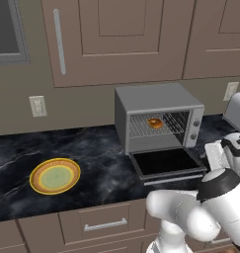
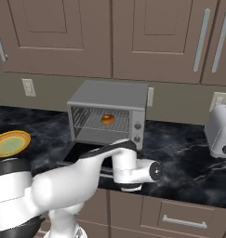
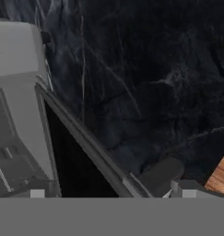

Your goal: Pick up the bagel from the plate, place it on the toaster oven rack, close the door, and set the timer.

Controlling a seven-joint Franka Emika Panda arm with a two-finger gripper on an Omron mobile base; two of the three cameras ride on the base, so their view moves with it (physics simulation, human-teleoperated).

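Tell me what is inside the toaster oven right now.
The bagel sits on the toaster oven rack, above the lowered door. The toaster oven walls hide the cavity's sides, and below the rack nothing can be made out.

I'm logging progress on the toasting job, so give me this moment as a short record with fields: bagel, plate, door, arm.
bagel: on the rack inside the oven, bagel at
plate: bare, on the counter left of the oven
door: open, folded down flat in front of the oven
arm: low at the door's right front corner; jaws open, holding nothing
done so far: bagel moved to the rack
left to do: close the door, set the timer
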